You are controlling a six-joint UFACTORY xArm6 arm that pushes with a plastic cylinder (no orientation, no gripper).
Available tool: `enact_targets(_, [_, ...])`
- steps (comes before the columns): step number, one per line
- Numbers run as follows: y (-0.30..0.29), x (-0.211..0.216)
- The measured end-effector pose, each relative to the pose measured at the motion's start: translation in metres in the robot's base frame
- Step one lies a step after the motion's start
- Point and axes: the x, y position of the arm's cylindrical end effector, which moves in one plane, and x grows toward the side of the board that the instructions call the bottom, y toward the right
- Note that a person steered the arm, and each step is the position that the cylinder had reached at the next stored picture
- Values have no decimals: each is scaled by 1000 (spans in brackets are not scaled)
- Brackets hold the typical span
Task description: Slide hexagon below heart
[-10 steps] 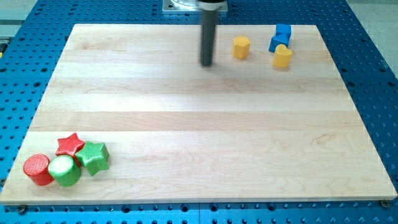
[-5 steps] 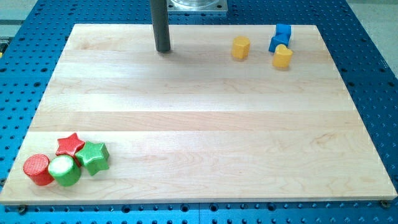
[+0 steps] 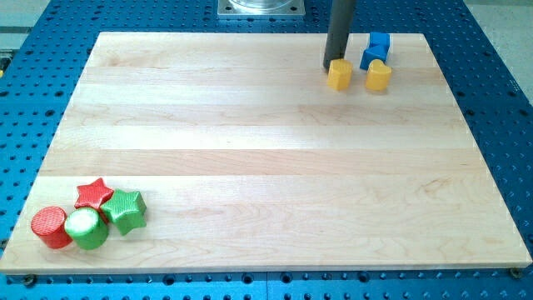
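Note:
The yellow hexagon [image 3: 339, 74] sits near the view's top right of the wooden board. The yellow heart [image 3: 378, 75] lies just to its right, a small gap between them. My tip [image 3: 335, 66] is right behind the hexagon, at its upper left edge, and appears to touch it. The dark rod rises from there to the view's top edge.
A blue block [image 3: 375, 50] sits just above the heart. At the view's bottom left stand a red cylinder [image 3: 50, 227], a green cylinder [image 3: 87, 228], a red star [image 3: 94, 194] and a green star [image 3: 125, 209]. The wooden board [image 3: 266, 167] lies on a blue perforated table.
My tip swung from the view's top left-centre over to the right and reached the hexagon. The hexagon has shifted right and slightly down, closer to the heart.

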Motion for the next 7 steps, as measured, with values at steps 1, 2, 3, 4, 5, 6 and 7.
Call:
enact_targets(1, [3, 51])
enact_targets(2, [-55, 72])
enact_targets(3, [-59, 104])
enact_targets(4, [-12, 96])
enact_targets(5, [20, 92])
enact_targets(6, [38, 85])
enact_targets(7, [41, 83])
